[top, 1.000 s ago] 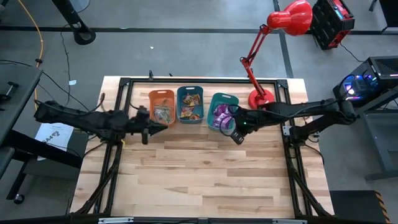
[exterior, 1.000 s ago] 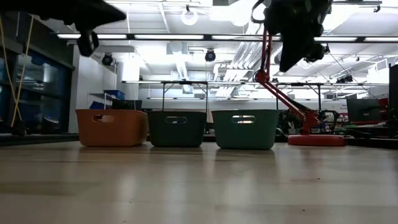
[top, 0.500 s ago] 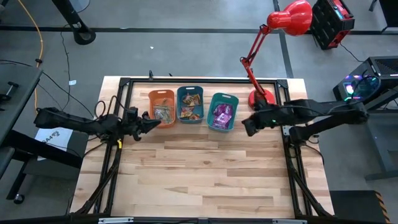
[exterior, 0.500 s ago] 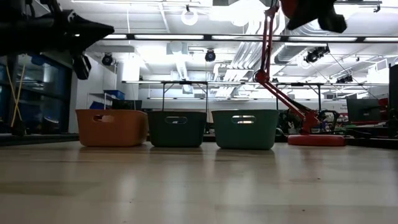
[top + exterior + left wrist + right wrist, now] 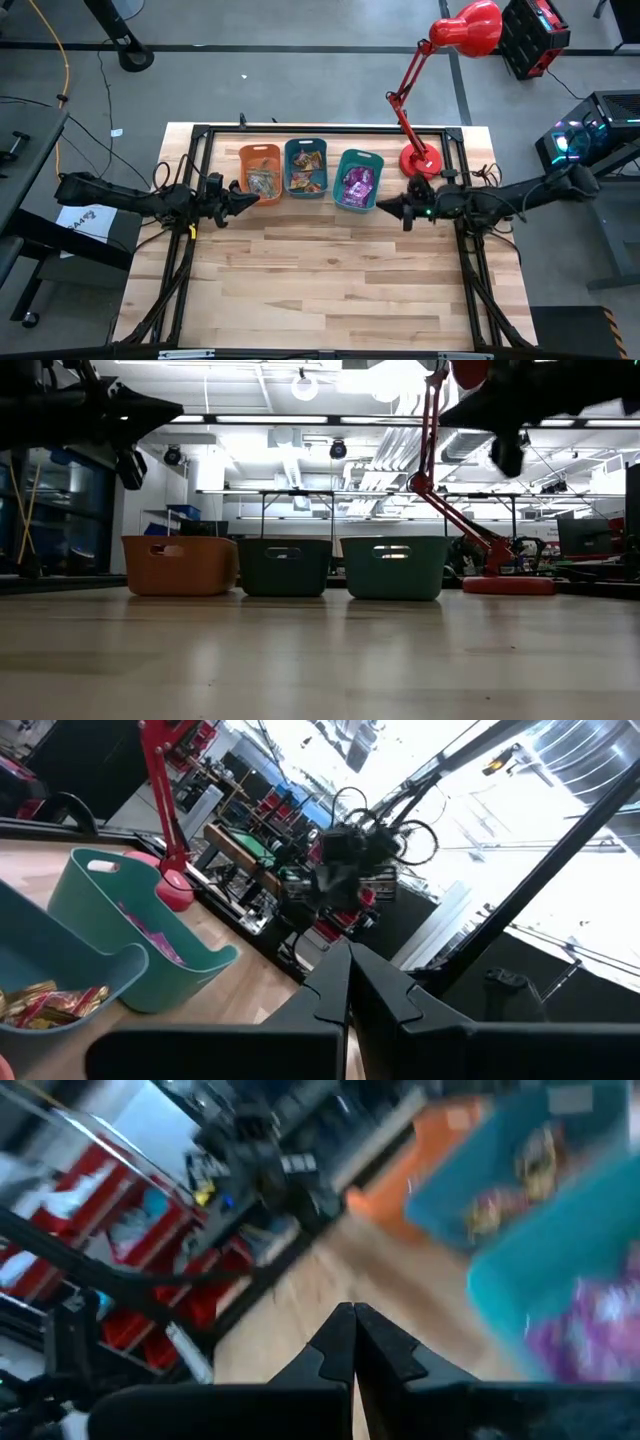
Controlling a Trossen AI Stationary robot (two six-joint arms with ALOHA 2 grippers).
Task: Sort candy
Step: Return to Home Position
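right gripper (image 5: 386, 207), closed and empty like the left gripper (image 5: 252, 199), has retreated right of the teal bin (image 5: 362, 154). candy (image 5: 357, 183) is binned; sorting looks done.

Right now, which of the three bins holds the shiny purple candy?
The teal bin, nearest the red lamp, holds the purple candy; the orange bin and the blue bin show none.

The high view looks straight down from well above on the whole surface (image 5: 330, 280). The low view sits level at its front edge, facing the three bins (image 5: 285, 565) by the far edge and the room behind. The wrist views, close by, look past the left fingers (image 5: 328, 992) and right fingers (image 5: 338, 1342) toward each other across the bins, which all four share
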